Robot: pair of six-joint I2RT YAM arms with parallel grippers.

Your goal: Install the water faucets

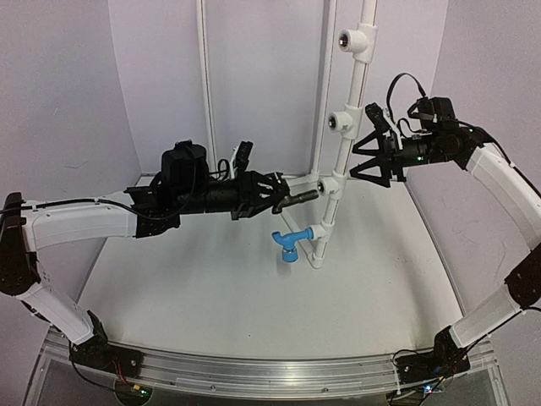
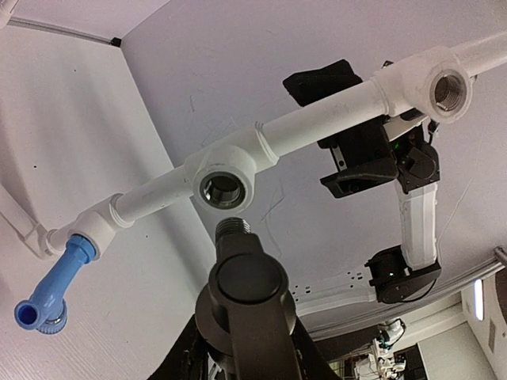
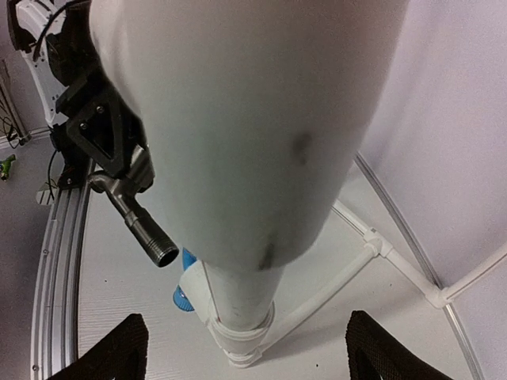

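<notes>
Roughly by size:

1. White table (image 1: 211,288): fills the lower half of the top view and carries the pipe stand.
2. Upright white plastic pipe (image 1: 352,85): rises from centre-right of the table toward the upper right of the frame, with round-socketed tees along it.
3. Left arm (image 1: 76,222): reaches from lower left to centre. Right arm (image 1: 507,182): comes in from the right edge at the pipe's mid height.
4. Right fingers (image 3: 123,352): spread wide, just short of the pipe, which is not yet between them. No contact shows and nothing is gripped.
5. Left fingers (image 1: 269,184): closed on the body of the black faucet, holding it about level.
6. White tee fitting with an empty socket (image 2: 224,186): second from the bottom, centre of the left wrist view, mouth facing the left arm.
7. Black plastic faucet with a threaded stub (image 2: 242,277): centre of the top view. Its threaded end is just short of the empty socket and nearly in line with it, not yet entered.
8. Bright blue plastic faucet (image 1: 292,241): seated in the lowest tee, spout up, just above the table.

Step in hand, as judged: one faucet is fitted and the black one is being lined up. The next move calls for bringing the thread squarely into the socket mouth and turning it in. The right fingers would likely need to close on the pipe to steady it. A tilted start could cross the thread or push the pipe aside.
</notes>
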